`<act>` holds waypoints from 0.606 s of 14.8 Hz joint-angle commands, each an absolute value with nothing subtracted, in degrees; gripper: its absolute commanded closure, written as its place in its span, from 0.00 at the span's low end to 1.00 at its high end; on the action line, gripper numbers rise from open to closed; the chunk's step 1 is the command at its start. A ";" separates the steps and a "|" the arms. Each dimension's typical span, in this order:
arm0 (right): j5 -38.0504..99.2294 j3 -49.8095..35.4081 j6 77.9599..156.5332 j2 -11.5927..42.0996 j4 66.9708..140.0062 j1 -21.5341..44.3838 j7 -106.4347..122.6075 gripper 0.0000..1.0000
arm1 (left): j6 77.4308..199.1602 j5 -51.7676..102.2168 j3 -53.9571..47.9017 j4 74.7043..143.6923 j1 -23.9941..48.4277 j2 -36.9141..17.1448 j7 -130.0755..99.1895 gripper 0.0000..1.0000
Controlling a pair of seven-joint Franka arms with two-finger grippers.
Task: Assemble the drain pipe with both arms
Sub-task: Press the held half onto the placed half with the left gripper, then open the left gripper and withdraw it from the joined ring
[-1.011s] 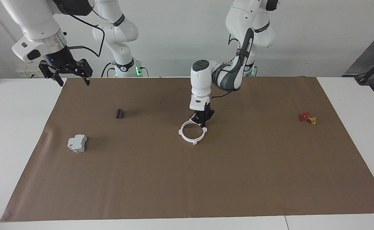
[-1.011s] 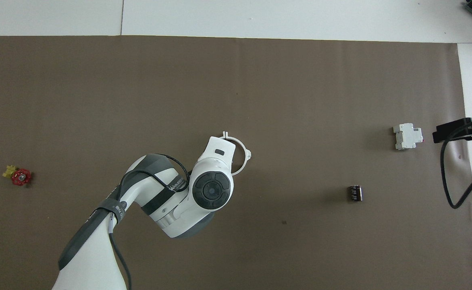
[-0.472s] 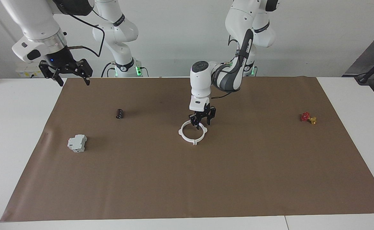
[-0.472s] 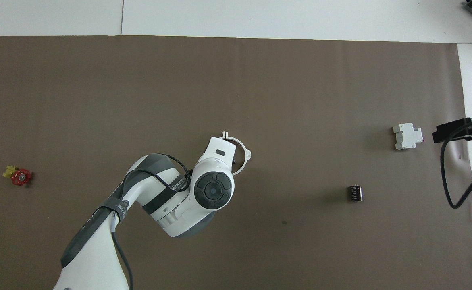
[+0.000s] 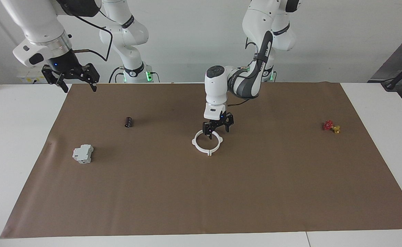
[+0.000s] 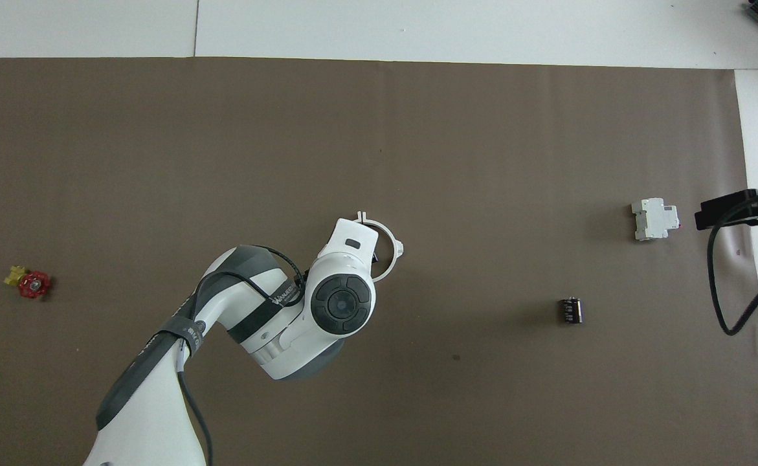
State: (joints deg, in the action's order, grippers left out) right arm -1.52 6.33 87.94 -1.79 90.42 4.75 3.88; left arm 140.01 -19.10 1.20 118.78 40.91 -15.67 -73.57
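Change: since a second ago the left gripper [image 5: 217, 131] has let go of the ring, spread its fingers and come up a touch; nothing else has budged.
Left gripper: centre of the facing view, pointing down just over the ring's robot-side edge, fingers wide apart with nothing between them. From overhead the arm's wrist hides it.
Drain pipe [image 5: 206, 141]: both white half-rings sit joined as one ring, flat on the brown mat [image 5: 201, 192] mid-frame, little tabs sticking out at the seams. In the overhead view only its outer arc [image 6: 391, 243] peeks past the wrist.
Right gripper [image 5: 80, 80]: upper left of the facing view, waiting up in the air over the mat's corner, fingers open and empty. Overhead it only shows as a dark bit at the right edge [image 6: 735, 210].
Writing: there's lettering on the left arm's dark sleeve [image 6: 281, 299], but honestly I can't read it.
Other stuff: grey-white boxy block [image 5: 83, 153] lower left, small black cylinder [image 5: 128, 122] above it, red-and-yellow valve piece [image 5: 331, 127] at the right of the facing view.
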 commanded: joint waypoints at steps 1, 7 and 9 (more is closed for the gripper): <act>-0.70 5.89 87.45 -2.37 90.70 3.96 3.16 0.00 | 133.44 -20.48 1.76 118.21 39.74 -10.66 -69.45 0.00; -0.70 5.89 87.45 -2.37 90.70 4.04 3.16 0.00 | 117.62 -14.44 2.19 114.71 30.17 0.07 -46.20 0.00; -0.70 5.89 87.45 -2.37 90.70 3.96 3.16 0.00 | 111.91 -10.13 2.29 110.59 23.85 1.57 -33.64 0.00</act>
